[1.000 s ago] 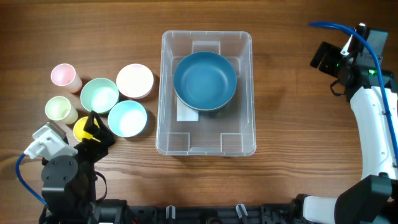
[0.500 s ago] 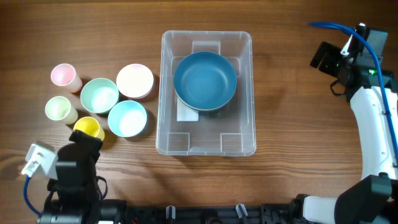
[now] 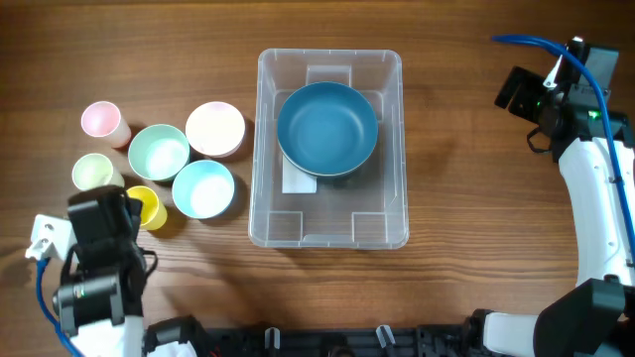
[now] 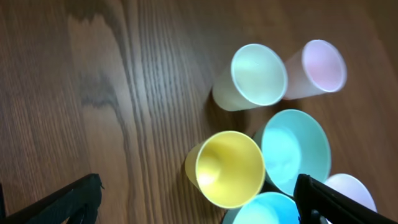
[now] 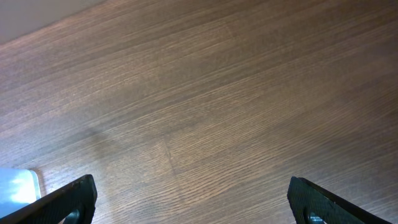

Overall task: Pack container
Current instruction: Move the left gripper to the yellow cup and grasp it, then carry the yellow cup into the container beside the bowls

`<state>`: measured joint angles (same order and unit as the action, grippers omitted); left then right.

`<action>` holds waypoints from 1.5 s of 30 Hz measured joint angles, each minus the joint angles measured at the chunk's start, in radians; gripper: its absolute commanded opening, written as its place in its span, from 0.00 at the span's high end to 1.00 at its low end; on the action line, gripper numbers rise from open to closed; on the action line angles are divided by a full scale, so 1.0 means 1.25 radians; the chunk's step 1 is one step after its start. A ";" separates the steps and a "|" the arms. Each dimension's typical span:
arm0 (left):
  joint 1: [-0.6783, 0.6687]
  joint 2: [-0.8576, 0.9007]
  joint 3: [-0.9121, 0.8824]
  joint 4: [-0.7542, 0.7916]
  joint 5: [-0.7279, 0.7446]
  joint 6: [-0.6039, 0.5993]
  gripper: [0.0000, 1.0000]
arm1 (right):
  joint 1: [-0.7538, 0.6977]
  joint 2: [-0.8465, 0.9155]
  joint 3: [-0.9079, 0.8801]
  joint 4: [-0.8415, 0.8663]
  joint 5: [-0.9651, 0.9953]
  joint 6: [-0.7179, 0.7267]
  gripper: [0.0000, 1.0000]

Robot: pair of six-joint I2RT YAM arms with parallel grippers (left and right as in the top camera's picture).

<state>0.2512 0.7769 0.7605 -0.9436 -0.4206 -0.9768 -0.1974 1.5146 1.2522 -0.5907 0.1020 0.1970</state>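
Observation:
The clear plastic container (image 3: 392, 149) stands mid-table with a large dark blue bowl (image 3: 327, 129) inside it. To its left stand a pink bowl (image 3: 215, 129), a mint bowl (image 3: 159, 151), a light blue bowl (image 3: 203, 188), a pink cup (image 3: 100, 121), a pale green cup (image 3: 92, 173) and a yellow cup (image 3: 151, 207). My left gripper (image 4: 199, 208) is open and empty, just near of the yellow cup (image 4: 229, 169), apart from it. My right gripper (image 5: 193, 202) is open and empty over bare wood at the far right (image 3: 521, 91).
The left wrist view shows the pale green cup (image 4: 256, 76), pink cup (image 4: 322, 65), mint bowl (image 4: 295, 150) and light blue bowl (image 4: 264, 211) packed close together. Bare wood lies left of the cups. A pale blue edge (image 5: 15, 186) shows at the right wrist view's left.
My left arm has drawn back from over the yellow cup toward the near-left edge and turned. The yellow cup now shows only in part on the table. The right arm has not moved.

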 measured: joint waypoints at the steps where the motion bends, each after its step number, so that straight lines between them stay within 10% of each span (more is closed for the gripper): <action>1: 0.022 0.016 0.000 0.009 0.016 0.008 0.06 | 0.000 0.000 0.000 0.000 0.000 0.000 0.00; 33: 0.158 0.399 0.000 0.183 0.294 0.213 0.33 | 0.000 0.000 0.000 0.000 0.000 0.000 0.00; 45: 0.158 0.472 0.000 0.216 0.297 0.226 0.96 | 0.000 0.000 0.000 0.000 0.000 0.000 0.00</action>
<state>0.4484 1.3663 0.7605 -0.6731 -0.0494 -0.6937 -0.1974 1.5146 1.2522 -0.5907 0.1020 0.1970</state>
